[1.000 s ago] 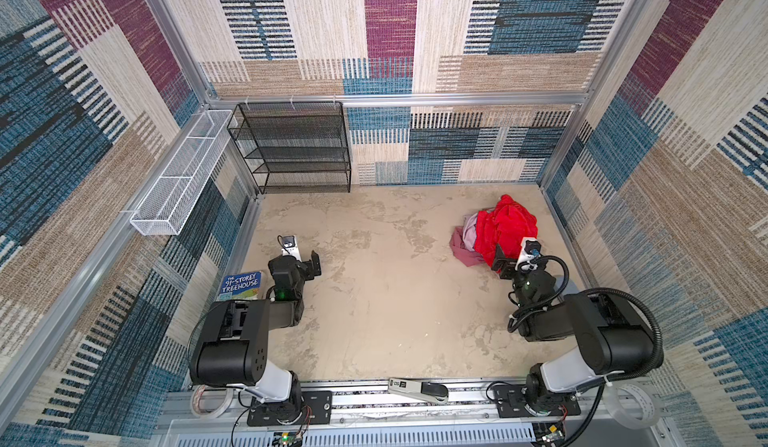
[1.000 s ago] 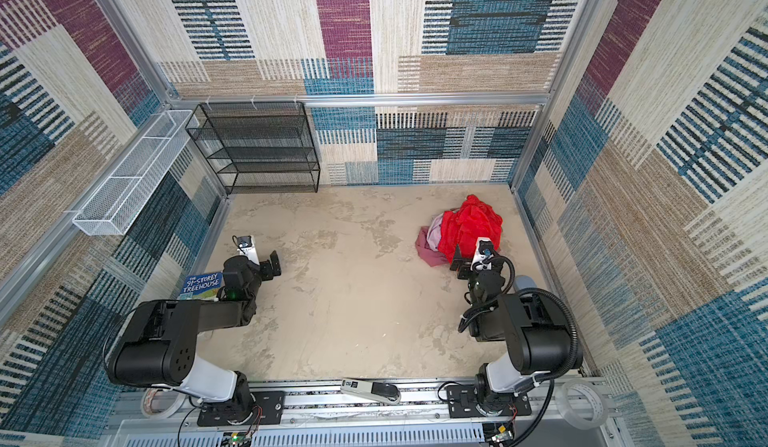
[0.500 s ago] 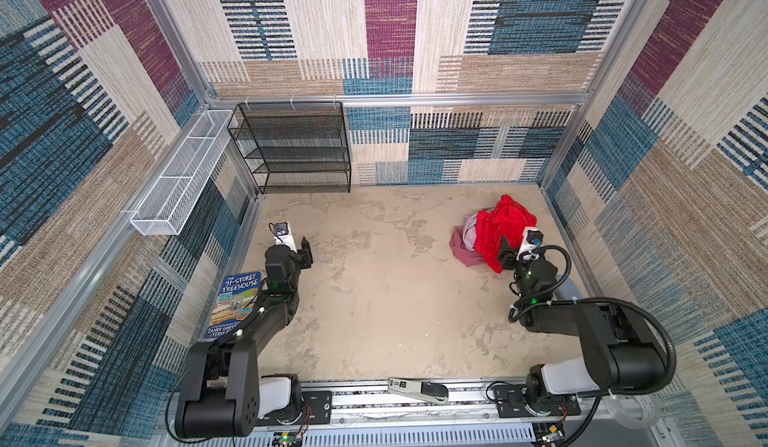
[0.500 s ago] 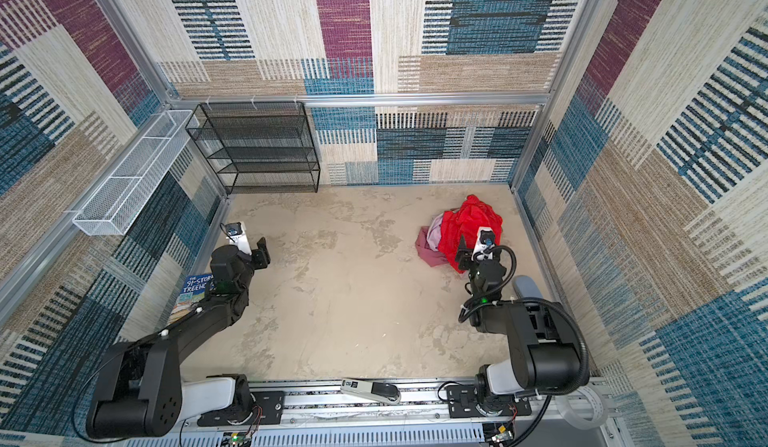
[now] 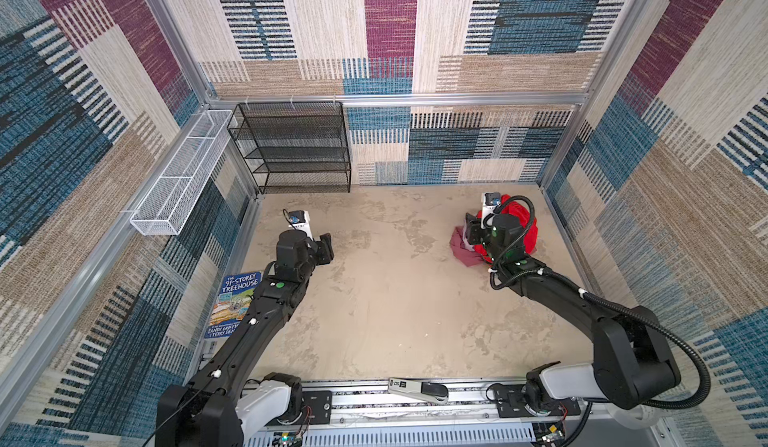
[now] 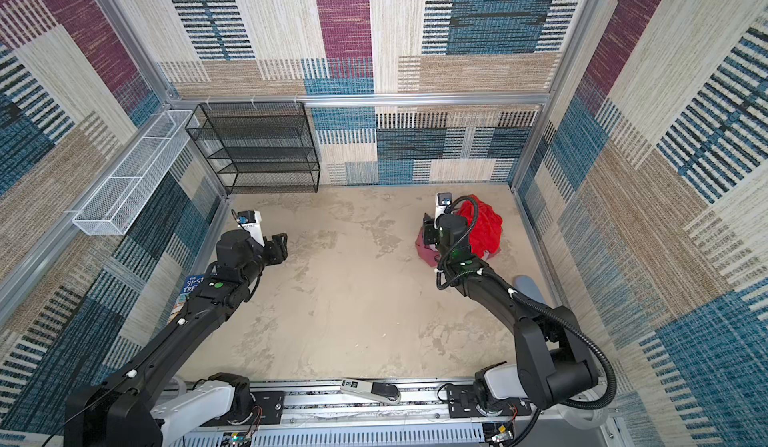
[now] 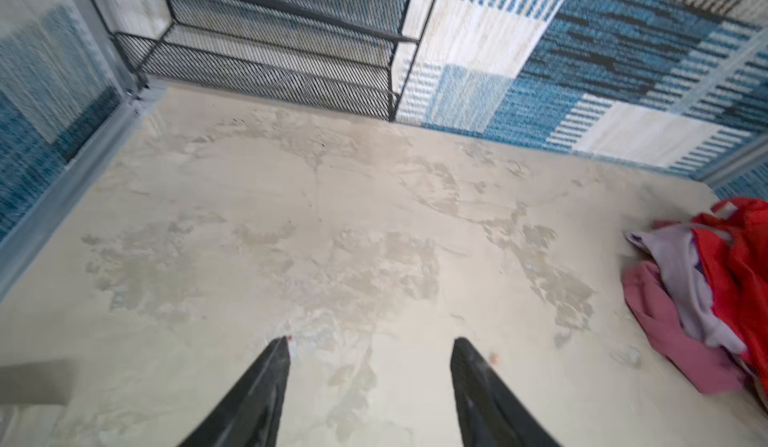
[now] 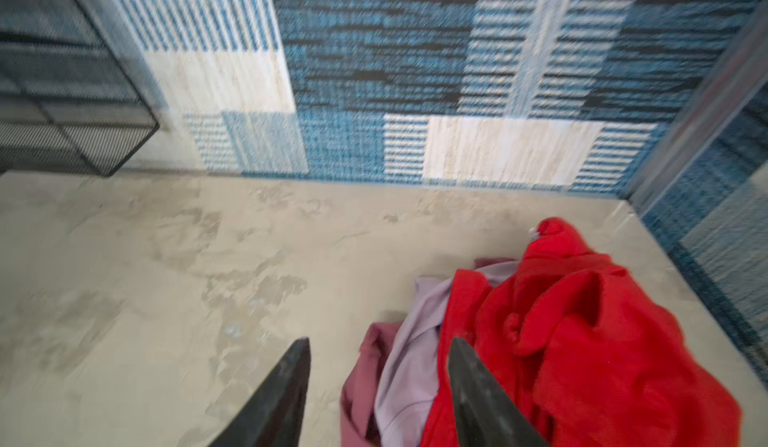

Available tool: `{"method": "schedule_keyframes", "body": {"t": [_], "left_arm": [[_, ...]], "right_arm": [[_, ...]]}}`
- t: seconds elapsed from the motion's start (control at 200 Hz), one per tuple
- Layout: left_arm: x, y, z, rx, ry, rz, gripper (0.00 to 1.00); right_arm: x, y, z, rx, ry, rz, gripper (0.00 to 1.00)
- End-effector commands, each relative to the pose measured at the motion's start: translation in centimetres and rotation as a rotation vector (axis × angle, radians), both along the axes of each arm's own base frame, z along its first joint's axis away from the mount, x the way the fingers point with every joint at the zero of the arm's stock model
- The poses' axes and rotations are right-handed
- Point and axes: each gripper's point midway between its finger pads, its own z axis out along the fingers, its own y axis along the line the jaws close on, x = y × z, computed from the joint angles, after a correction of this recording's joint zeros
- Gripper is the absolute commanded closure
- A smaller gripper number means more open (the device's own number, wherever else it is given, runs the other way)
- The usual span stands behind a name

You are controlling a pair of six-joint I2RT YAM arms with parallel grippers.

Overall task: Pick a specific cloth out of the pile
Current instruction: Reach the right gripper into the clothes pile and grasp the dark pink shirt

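The pile (image 5: 505, 239) lies at the back right of the floor. Its bright red cloth (image 8: 582, 341) covers most of a pale lilac one (image 8: 411, 362). The cloth, dusty rose (image 8: 361, 382), pokes out along the pile's left edge in both top views (image 5: 460, 251) (image 6: 424, 253) and in the left wrist view (image 7: 665, 332). My right gripper (image 8: 380, 341) hovers open just above that edge, with rose and lilac fabric seen between its fingers and nothing gripped; a top view shows it over the pile (image 5: 471, 233). My left gripper (image 7: 370, 340) is open and empty over bare floor at the left (image 5: 326, 245).
A black mesh shelf (image 5: 291, 146) stands against the back wall at the left. A white wire basket (image 5: 183, 175) hangs on the left wall. A book (image 5: 235, 303) lies on the floor under the left arm. Patterned walls close in the back and sides.
Both arms have stretched forward from a folded pose. The right gripper has reached the pile's left edge. Both pairs of jaws have narrowed from fully wide.
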Motion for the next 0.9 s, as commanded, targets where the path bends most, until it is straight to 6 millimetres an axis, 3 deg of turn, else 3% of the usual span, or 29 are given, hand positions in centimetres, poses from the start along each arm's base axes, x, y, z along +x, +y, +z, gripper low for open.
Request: {"method": "schedule_keyframes", "body": {"t": [0.0, 0.145, 0.28, 0.691, 0.891], "left_arm": [[-1.7, -0.5, -3.1, -0.003, 0.159, -0.001, 0.35], [-1.8, -1.0, -3.6, -0.015, 0.178, -0.016, 0.35], [-1.8, -1.0, -3.7, -0.011, 0.184, -0.016, 0.35], [-2.0, -0.8, -4.5, 0.001, 0.203, -0.012, 0.35], [-2.3, -0.6, -5.1, 0.011, 0.214, -0.007, 0.35]], "right_arm": [[-1.6, 1.9, -4.9, 0.020, 0.224, 0.067, 0.54], [-1.8, 3.1, -8.4, 0.038, 0.340, 0.095, 0.60], [-1.4, 3.2, -10.5, 0.025, 0.400, 0.084, 0.61], [1.0, 2.9, -14.5, -0.041, 0.507, 0.016, 0.67], [1.8, 2.2, -14.9, -0.076, 0.502, -0.031, 0.65]]}}
